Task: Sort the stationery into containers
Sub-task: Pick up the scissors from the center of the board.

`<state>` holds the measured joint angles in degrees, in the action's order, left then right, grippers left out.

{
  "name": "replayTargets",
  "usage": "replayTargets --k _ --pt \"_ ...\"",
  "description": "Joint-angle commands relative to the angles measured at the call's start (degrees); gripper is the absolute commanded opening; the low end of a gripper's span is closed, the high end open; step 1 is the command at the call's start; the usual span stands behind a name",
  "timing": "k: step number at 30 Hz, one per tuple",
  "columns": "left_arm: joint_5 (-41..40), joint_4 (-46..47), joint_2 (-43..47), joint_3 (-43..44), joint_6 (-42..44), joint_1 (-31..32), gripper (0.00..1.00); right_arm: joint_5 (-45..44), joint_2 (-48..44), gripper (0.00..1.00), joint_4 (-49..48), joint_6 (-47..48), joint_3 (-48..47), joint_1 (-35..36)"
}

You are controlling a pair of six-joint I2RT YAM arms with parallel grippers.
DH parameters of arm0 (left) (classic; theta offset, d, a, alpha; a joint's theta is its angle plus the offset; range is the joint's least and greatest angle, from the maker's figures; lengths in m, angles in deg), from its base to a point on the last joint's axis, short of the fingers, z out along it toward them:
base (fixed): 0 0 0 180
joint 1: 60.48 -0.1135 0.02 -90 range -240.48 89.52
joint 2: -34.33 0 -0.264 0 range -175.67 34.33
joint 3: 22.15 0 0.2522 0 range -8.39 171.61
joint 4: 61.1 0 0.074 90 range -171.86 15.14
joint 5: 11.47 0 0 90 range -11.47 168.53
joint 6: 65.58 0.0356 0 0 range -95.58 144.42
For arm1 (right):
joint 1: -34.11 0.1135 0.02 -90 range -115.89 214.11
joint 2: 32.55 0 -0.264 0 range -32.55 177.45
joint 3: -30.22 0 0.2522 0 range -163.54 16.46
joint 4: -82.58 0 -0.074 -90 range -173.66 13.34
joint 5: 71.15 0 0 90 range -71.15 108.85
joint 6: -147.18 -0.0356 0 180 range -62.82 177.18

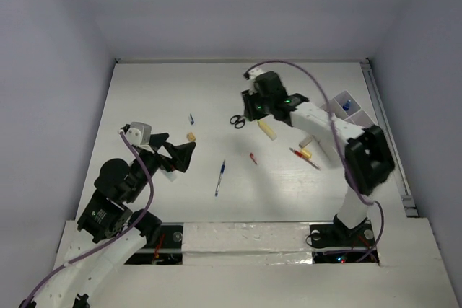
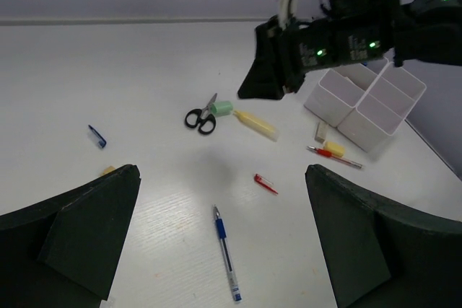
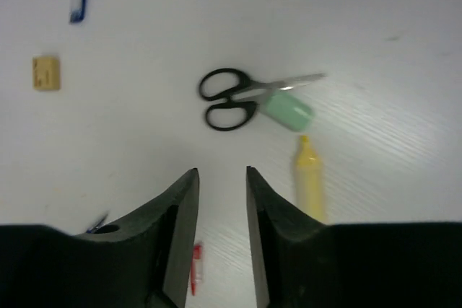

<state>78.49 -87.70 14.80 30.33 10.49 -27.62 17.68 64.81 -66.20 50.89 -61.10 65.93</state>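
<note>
The right gripper [image 3: 220, 174] is seen narrowly parted and empty, with black-handled steel scissors [image 3: 231, 97] lying just beyond it. The white plastic compartment tray [image 2: 375, 120], outside that wrist view, is shown by the left wrist view, far beyond the widely spread left gripper [image 2: 222, 172].

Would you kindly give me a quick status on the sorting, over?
Left gripper wide open, empty. Right gripper part open, empty, just short of scissors. Mint eraser touching their blades.
</note>
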Motion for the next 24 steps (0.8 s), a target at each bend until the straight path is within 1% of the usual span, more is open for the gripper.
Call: replayTargets --k 1,3,6,8,12,16,18,24 --pt "-2.43 1.85 -0.68 0.83 0.57 -1.48 0.99 5.65 10.18 0.41 -1.46 3.99 -8.8 3.86" --pt "-2.6 1.85 -0.86 0.83 0.49 -2.09 0.99 5.91 14.06 0.44 0.65 6.02 -12.51 5.27" --pt "-2.34 1.85 -1.47 0.83 0.49 -3.5 0.99 6.18 20.84 0.44 4.33 9.17 -19.7 5.89" --pt "-2.08 1.85 -1.91 0.83 0.49 -4.12 0.99 5.3 24.96 0.44 6.35 9.8 -22.53 5.89" --pt "-0.85 2.2 -2.88 0.74 0.57 -5.79 0.99 2.59 29.71 0.44 8.12 11.03 -27.28 7.03" --pt "-0.23 2.47 -3.41 0.66 0.57 -6.32 0.99 1.52 32.27 0.43 8.56 12.17 -28.96 7.56" --pt "-0.23 2.47 -3.67 0.66 0.57 -6.32 0.99 -0.5 33.06 0.42 9.0 12.7 -29.49 7.56" --pt "-0.23 2.56 -4.11 0.66 0.66 -6.32 0.99 -0.68 35.53 0.38 9.97 13.23 -30.72 8.09"
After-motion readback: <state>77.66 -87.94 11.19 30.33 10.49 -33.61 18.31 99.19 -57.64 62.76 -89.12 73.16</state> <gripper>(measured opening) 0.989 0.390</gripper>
